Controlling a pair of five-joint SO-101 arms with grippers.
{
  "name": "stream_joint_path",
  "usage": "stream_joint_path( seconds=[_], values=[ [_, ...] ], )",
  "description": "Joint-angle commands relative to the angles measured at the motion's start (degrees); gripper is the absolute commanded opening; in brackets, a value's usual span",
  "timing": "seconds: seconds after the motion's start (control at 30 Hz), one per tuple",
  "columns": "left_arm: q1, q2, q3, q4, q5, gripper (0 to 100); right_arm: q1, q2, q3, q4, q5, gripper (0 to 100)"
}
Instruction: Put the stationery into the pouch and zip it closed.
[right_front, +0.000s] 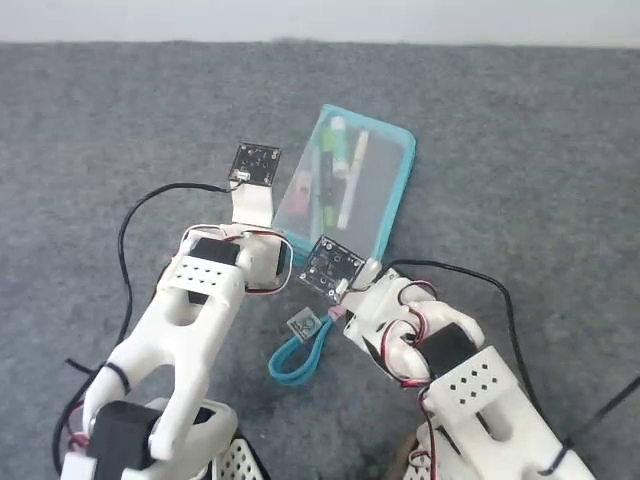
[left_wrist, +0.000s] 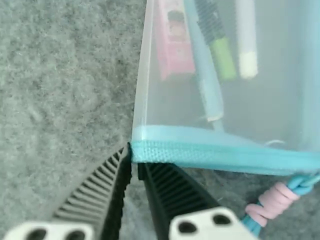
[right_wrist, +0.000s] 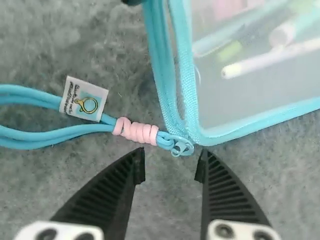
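Pouch (right_front: 385, 175) lies flat on the grey desk (right_front: 540, 150). Its long axis runs away from the arms, leaning a bit right, and the pens (right_front: 352, 180) inside lie the same way. Left pincer (left_wrist: 134, 159) is pinched onto one near corner. Right pincer (right_wrist: 171, 156) is open, straddling the zipper pull (right_wrist: 181, 146) at the other near corner without touching it.

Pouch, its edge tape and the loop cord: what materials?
Pouch: likely soft frosted plastic, matte; pens show through it.
Edge tape: woven teal fabric, visible weave.
Loop cord: smooth, slightly glossy, probably rubber or silicone; can't tell for sure.
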Motion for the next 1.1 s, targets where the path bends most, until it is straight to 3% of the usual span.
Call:
stream_joint_path(
  seconds=[0.0,0.13,0.33,0.57,0.73,0.83,0.9,1.07],
  values=[
    [0.4,-1.8,-2.9,0.4,-0.5,1,0.8,5.9,-1.0,-4.2,-6.0,17.0],
    [0.4,-1.8,-2.9,0.4,-0.5,1,2.2,17.1,-6.2,-8.0,-14.7,16.9],
    [0.4,-1.8,-2.9,0.4,-0.5,1,5.0,31.9,-17.4,-5.3,-29.5,16.9],
    [0.4,-1.8,-3.1,0.4,-0.6,1,4.8,41.5,-22.2,-5.8,-44.4,17.0],
    [0.4,-1.6,-3.1,0.3,-1.7,1,5.5,41.5,-23.6,-5.7,-44.6,15.4],
    [0.4,-1.5,-3.0,0.1,-1.8,1,5.1,41.5,-24.3,-6.5,-43.8,5.4],
    [0.4,-1.5,-3.0,0.1,-1.8,1,4.9,41.5,-24.4,-7.2,-39.1,0.1],
    [0.4,-1.4,-3.0,0.1,-1.8,1,3.8,41.3,-24.7,-4.5,-35.4,0.6]
  ],
)
